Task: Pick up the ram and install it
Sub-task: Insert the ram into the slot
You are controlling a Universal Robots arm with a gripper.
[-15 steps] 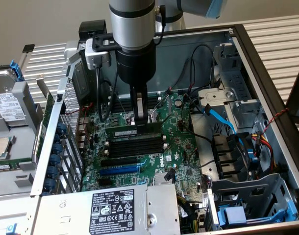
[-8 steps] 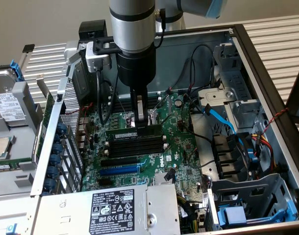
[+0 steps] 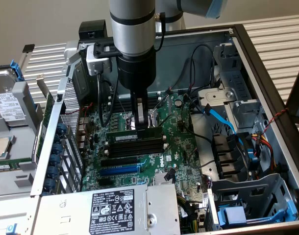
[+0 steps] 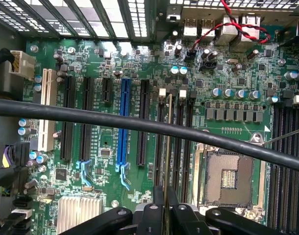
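Inside an open computer case, my gripper (image 3: 141, 123) reaches down over the green motherboard (image 3: 174, 152). It is shut on the top edge of the ram (image 3: 132, 135), a long green stick with a white label. The ram stands upright on edge, in line with the long black memory slots (image 3: 137, 147), behind the nearest of them; whether it is seated I cannot tell. In the wrist view the ram (image 4: 168, 147) shows edge-on as a thin strip running from my gripper (image 4: 165, 208) along the black slots (image 4: 181, 142).
A blue slot (image 3: 119, 170) lies nearer the power supply (image 3: 115, 208). The CPU socket (image 4: 228, 176) sits beside the memory slots. A black cable (image 4: 139, 125) crosses the wrist view. Blue cables (image 3: 220, 117) and a drive cage (image 3: 252, 200) crowd the exterior view's right.
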